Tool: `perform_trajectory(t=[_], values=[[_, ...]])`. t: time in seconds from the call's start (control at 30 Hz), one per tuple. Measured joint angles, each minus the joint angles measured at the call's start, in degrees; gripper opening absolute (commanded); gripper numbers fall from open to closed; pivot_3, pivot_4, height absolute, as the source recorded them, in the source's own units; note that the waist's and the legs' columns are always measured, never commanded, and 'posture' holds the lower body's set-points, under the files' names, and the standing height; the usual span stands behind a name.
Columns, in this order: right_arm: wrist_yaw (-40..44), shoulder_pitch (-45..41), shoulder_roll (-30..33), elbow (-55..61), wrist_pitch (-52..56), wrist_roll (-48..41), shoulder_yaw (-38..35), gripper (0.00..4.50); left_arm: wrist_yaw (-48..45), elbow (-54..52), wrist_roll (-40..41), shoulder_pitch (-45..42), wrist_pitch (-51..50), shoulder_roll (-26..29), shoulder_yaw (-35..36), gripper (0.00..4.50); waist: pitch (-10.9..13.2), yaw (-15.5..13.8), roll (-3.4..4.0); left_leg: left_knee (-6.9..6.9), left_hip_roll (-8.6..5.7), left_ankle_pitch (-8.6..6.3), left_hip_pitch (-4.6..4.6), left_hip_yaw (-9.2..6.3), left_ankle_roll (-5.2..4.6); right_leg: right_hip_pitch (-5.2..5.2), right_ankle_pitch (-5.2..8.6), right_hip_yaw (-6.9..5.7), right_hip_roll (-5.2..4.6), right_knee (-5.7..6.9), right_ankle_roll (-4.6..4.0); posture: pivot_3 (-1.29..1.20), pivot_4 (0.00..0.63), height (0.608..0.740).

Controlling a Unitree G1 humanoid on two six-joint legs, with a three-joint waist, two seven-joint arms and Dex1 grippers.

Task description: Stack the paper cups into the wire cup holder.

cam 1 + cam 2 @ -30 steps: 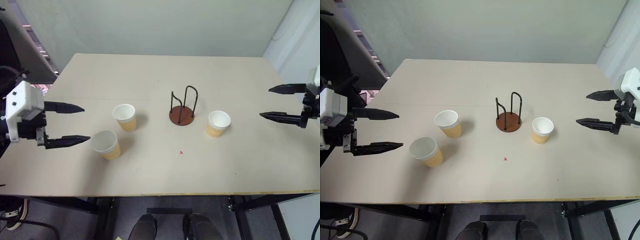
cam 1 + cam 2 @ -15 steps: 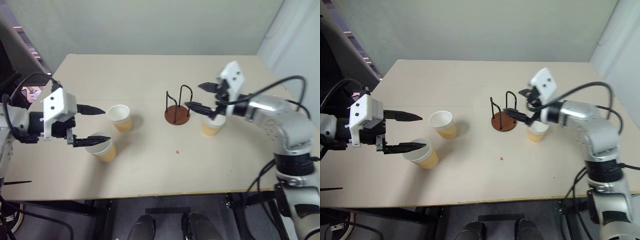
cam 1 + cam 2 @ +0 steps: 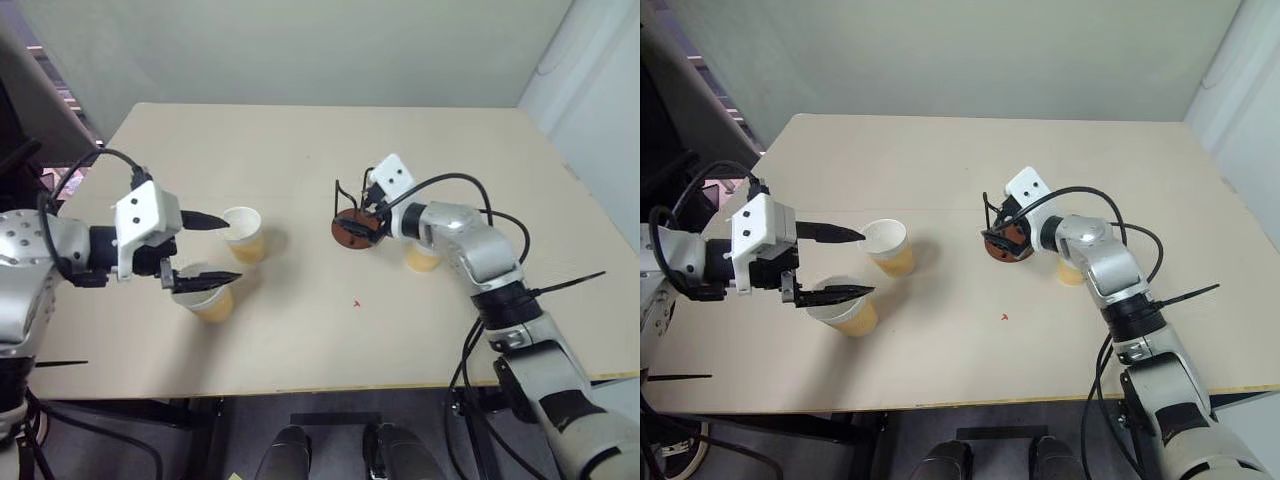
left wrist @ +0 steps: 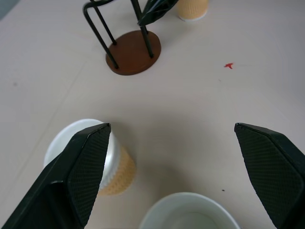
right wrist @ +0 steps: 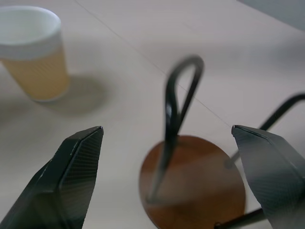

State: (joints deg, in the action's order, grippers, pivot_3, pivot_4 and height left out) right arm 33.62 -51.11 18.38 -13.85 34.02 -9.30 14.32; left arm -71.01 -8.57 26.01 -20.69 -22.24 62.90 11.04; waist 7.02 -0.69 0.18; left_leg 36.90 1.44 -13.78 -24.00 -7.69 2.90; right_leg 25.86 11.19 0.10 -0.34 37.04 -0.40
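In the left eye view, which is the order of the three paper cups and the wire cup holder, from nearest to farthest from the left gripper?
From the left gripper:
1. Near cup, under its lower finger.
2. Second cup, at its upper fingertip; almost equally near.
3. Wire cup holder, mid-table, at the right gripper.
4. Third cup, behind the right arm.

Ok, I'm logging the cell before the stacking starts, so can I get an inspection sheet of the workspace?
Surface: beige table, with a small red mark.
Job's things: wire holder upright and empty; two cups upright on the robot's left, a third cup partly hidden behind the right arm.
Clutter: nothing seen.
Grippers: left gripper open, over the two left cups; right gripper open, at the holder, a finger on either side.
Cables: black cables along both arms; a cable tie sticks out from the right arm.
Surroundings: pale wall behind the table; grey floor below.
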Motion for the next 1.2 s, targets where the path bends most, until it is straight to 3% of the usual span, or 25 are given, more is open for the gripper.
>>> perform_trajectory(t=[0.27, 0.37, 0.6, 0.8, 1.2], values=[[-0.29, -1.96, -2.95, -3.86, -2.87, 1.55, -0.60, 0.91, 0.39, -0.66, 0.05, 0.24, -0.65, 0.00, 0.24, 4.50, 0.00, -0.09, 0.01, 0.03, 0.16, 0.00, 0.00, 0.01, 0.07, 0.01, -0.10, -0.04, 0.13, -0.01, -0.17, 0.00, 0.150, 0.740], [4.60, -1.66, -0.62, -1.50, -2.56, -0.26, -1.18, 0.02, 0.28, -0.63, 0.05, 0.19, -0.65, 0.01, 0.29, 4.50, 0.01, -0.33, 0.01, 0.04, 0.16, 0.00, -0.03, 0.04, 0.09, 0.00, -0.11, -0.04, 0.13, -0.03, -0.18, 0.00, 0.150, 0.740], [23.44, 5.44, 9.35, 15.46, -3.97, -9.32, -2.58, 0.02, -2.44, -0.08, 0.07, -2.51, -0.19, 0.12, -0.61, 4.50, 0.00, -0.58, -0.01, 0.09, 0.20, 0.14, -0.02, 0.16, 0.51, -0.03, -0.11, -0.02, 0.19, -0.05, -0.17, 0.00, 0.150, 0.740], [41.57, 11.71, 17.72, 24.30, -9.69, -16.22, -2.50, 0.02, -7.78, -0.17, -0.64, -3.86, 1.10, 0.39, -5.79, 4.50, -0.04, -0.47, -0.07, 0.17, 0.23, 0.02, 0.13, 0.19, 0.23, -0.18, -0.15, 0.03, 0.23, -0.04, -0.14, 0.00, 0.150, 0.740], [46.72, 12.00, 18.34, 21.85, -15.17, -11.70, 2.27, 0.02, -9.57, -4.58, -2.46, -6.80, 0.94, -0.26, -11.34, 4.50, -0.04, -0.17, -0.07, 0.17, 0.32, 0.22, 0.37, 0.17, -0.03, -0.37, -0.48, 0.09, 0.32, -0.06, -0.35, 0.00, 0.150, 0.740]])
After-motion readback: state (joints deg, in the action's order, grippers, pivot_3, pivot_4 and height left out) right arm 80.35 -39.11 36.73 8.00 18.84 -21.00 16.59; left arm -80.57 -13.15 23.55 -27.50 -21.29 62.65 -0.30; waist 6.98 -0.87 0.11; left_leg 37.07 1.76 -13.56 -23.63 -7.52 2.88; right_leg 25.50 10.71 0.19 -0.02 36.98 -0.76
